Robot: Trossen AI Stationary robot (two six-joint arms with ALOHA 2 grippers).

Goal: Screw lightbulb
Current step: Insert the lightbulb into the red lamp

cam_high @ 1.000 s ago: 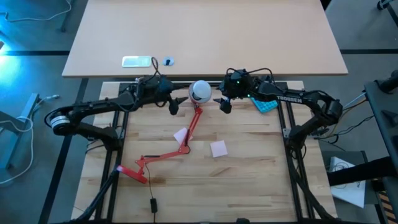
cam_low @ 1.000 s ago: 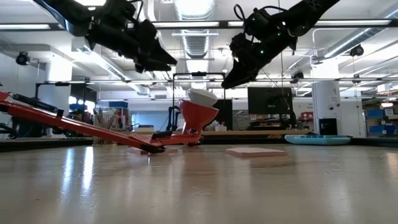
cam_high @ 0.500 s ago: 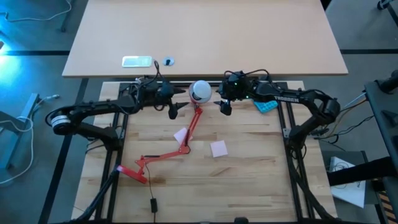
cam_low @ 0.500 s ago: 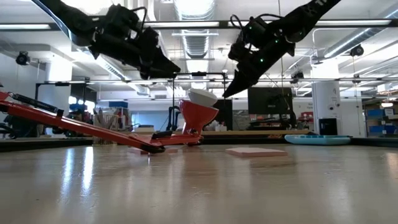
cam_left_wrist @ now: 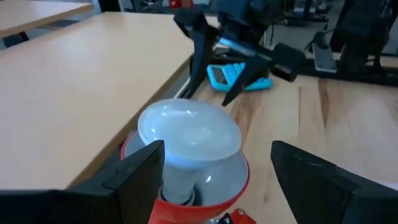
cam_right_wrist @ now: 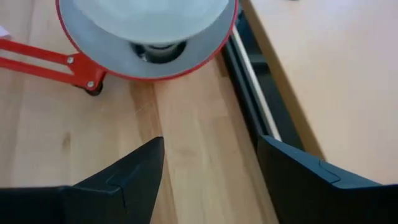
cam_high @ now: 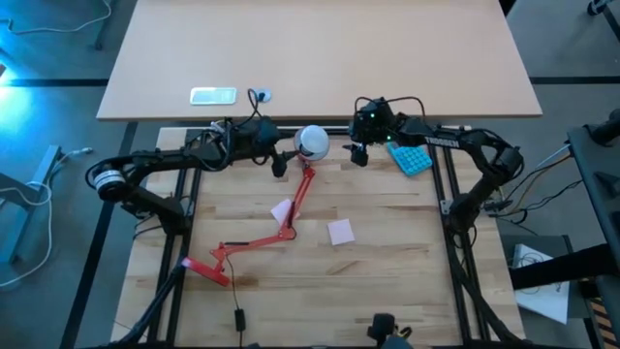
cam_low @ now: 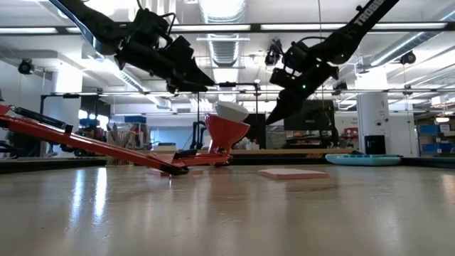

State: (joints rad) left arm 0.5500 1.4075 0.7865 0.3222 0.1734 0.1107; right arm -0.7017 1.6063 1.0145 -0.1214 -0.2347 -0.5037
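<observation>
Sitting in the red lamp's shade (cam_left_wrist: 231, 185) at the upper middle of the high view, the lightbulb (cam_left_wrist: 189, 135) shows its white dome, its base down in the socket. It is likely light, smooth glass, slippery and fragile; the dome's widest part looks like the place to grip, gently. The left hand (cam_left_wrist: 217, 180) and the right hand (cam_right_wrist: 208, 171), both spread and empty, flank it above the worktop (cam_high: 387, 262).

1 lightbulb (cam_high: 312, 142), 1 red lamp (cam_high: 254, 242), 2 pink sticky notes (cam_high: 340, 231), 1 blue calculator (cam_high: 410, 159).
</observation>
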